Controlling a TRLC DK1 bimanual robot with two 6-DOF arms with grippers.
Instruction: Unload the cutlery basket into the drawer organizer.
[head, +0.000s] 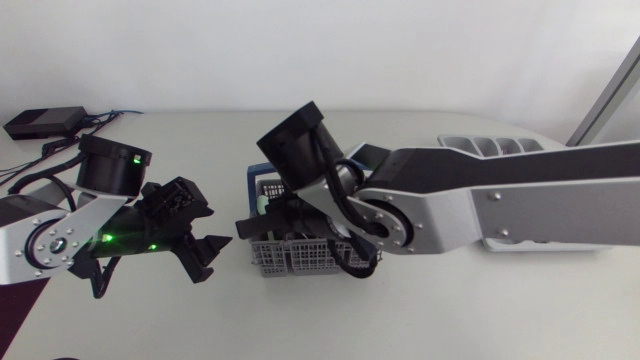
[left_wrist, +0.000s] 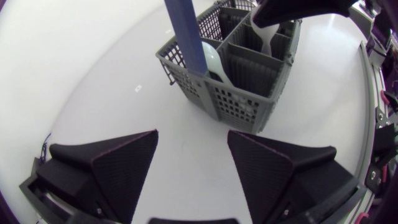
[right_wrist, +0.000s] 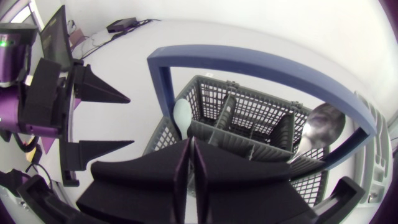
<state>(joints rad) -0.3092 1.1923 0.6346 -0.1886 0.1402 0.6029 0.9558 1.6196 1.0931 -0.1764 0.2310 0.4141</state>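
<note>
The grey cutlery basket (head: 300, 258) with a blue hoop handle (right_wrist: 249, 62) stands mid-table. My right gripper (head: 265, 228) reaches into it from above. Its fingers are pressed together (right_wrist: 189, 149) on the top of a white utensil (left_wrist: 267, 34) that stands in a far compartment. A pale blue spoon (left_wrist: 214, 59) leans in the near corner, and a metal spoon (right_wrist: 323, 124) sits at the far side. My left gripper (head: 208, 255) hovers open just left of the basket (left_wrist: 242, 93), nothing between its fingers. The white drawer organizer (head: 490, 147) lies at the back right, mostly hidden by my right arm.
A black box with cables (head: 45, 122) sits at the table's back left corner. Bare tabletop lies in front of the basket and along the front edge.
</note>
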